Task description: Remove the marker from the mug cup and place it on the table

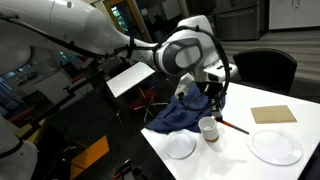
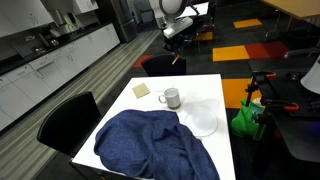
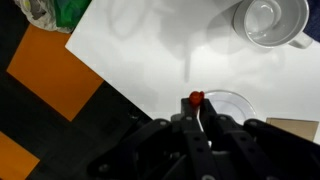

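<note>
My gripper (image 3: 197,112) is shut on the red-orange marker (image 3: 196,98); only the marker's red end shows between the fingertips in the wrist view. In an exterior view the gripper (image 1: 214,98) hangs just above the white mug cup (image 1: 208,128), and the marker (image 1: 233,124) shows as a thin slanted stick beside the mug. The mug (image 3: 272,22) stands upright on the white table (image 3: 150,60), with nothing seen inside it. It also shows in an exterior view (image 2: 170,98), where the gripper (image 2: 178,37) is high over the table's (image 2: 215,92) far edge.
A blue cloth (image 1: 178,116) (image 2: 150,145) covers part of the table. Two white plates (image 1: 180,146) (image 1: 274,147) and a tan square (image 1: 273,114) lie near the mug. A plate (image 3: 228,103) is below the fingers. Black chairs (image 2: 160,65) and a green bag (image 2: 245,118) stand beside the table.
</note>
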`<state>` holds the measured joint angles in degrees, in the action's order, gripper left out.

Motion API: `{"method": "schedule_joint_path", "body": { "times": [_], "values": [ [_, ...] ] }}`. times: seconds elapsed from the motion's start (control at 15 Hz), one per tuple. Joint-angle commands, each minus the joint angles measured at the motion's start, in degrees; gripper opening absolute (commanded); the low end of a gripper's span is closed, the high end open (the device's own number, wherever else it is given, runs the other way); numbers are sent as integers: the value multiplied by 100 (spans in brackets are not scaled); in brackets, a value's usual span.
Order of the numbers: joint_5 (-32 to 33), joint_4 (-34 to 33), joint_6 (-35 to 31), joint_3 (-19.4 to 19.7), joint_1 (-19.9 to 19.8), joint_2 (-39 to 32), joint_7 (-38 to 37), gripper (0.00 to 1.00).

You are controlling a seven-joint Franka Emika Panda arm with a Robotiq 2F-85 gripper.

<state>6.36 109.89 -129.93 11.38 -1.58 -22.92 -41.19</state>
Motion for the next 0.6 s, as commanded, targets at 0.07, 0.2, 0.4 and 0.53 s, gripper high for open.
{"method": "schedule_joint_path", "body": {
  "times": [0.07, 0.2, 0.4, 0.53],
  "values": [
    [-15, -34, -205, 77, 10, -238, -280, 13],
    [-17, -37, -205, 78, 12, -274, -277, 13],
    [-59, -37, -393, 110, 39, -259, -507, 3],
    [-9, 88, -860, 213, 145, -292, -1113, 3]
  ]
}}
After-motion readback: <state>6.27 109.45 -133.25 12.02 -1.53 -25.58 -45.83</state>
